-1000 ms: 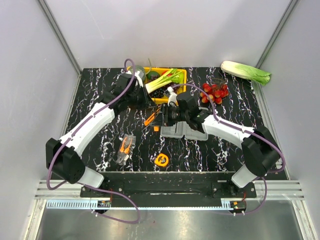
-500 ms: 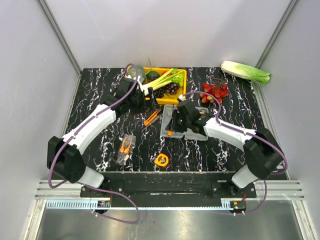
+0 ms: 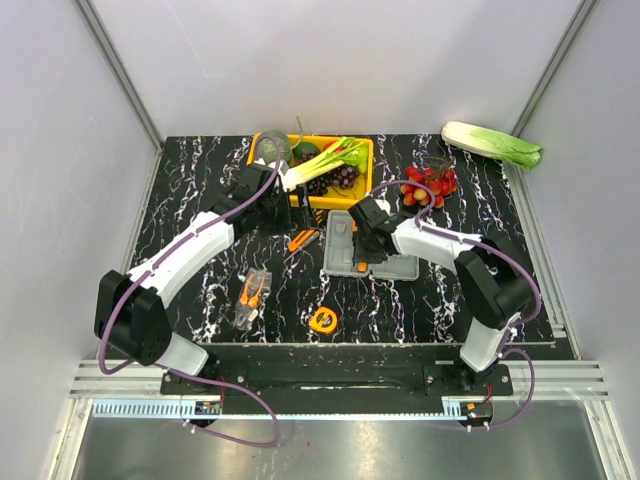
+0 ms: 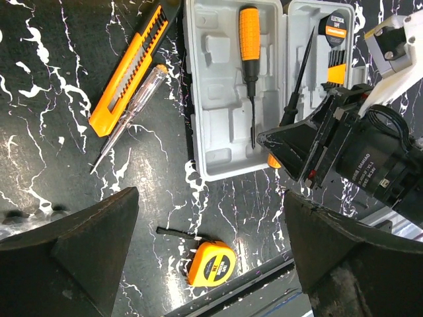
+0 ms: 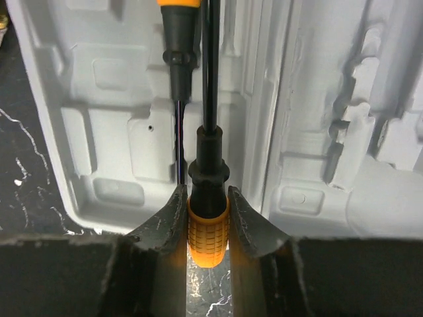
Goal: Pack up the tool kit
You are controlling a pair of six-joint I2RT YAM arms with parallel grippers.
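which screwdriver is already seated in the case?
The orange-handled screwdriver lying in a recess of the grey case. The ribbed-handled one is clamped in the right gripper; the clear tester lies on the table.

1 yellow tray [image 3: 368, 148] stands at the far edge of the black marbled table [image 3: 190, 180], holding a green leafy stalk [image 3: 335, 158] and dark grapes [image 3: 343, 178]. 1 cluster of red fruit [image 3: 428, 185] lies to its right. 1 napa cabbage [image 3: 492, 144] lies at the far right corner.
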